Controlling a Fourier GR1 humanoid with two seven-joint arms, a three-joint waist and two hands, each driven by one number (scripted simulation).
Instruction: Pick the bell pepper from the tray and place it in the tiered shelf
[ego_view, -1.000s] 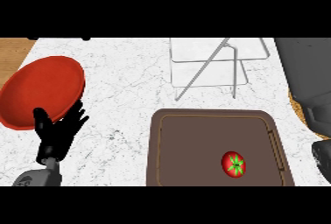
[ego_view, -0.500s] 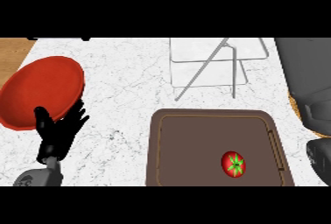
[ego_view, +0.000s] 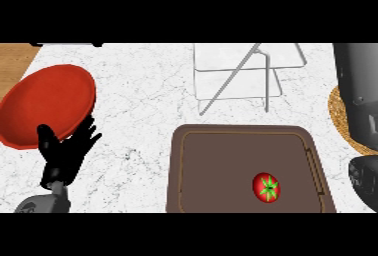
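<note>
The bell pepper (ego_view: 266, 187) is red with a green stem and lies in the lower right part of the brown tray (ego_view: 244, 130). Beyond the tray stands the wire tiered shelf (ego_view: 236, 75), with nothing on it. My left hand (ego_view: 66, 152) rests open at the lower left with its fingers up, just in front of a red plate and well left of the tray. At the right edge a grey forearm leads down to a black shape that looks like my right hand (ego_view: 366, 180), beside the tray's right rim. It is cut off by the edge.
A large red plate (ego_view: 48, 102) lies at the left, partly behind my left hand. A round cork mat (ego_view: 341, 120) shows at the right under the grey forearm (ego_view: 360, 85). White marble counter (ego_view: 140, 100) lies between plate, shelf and tray.
</note>
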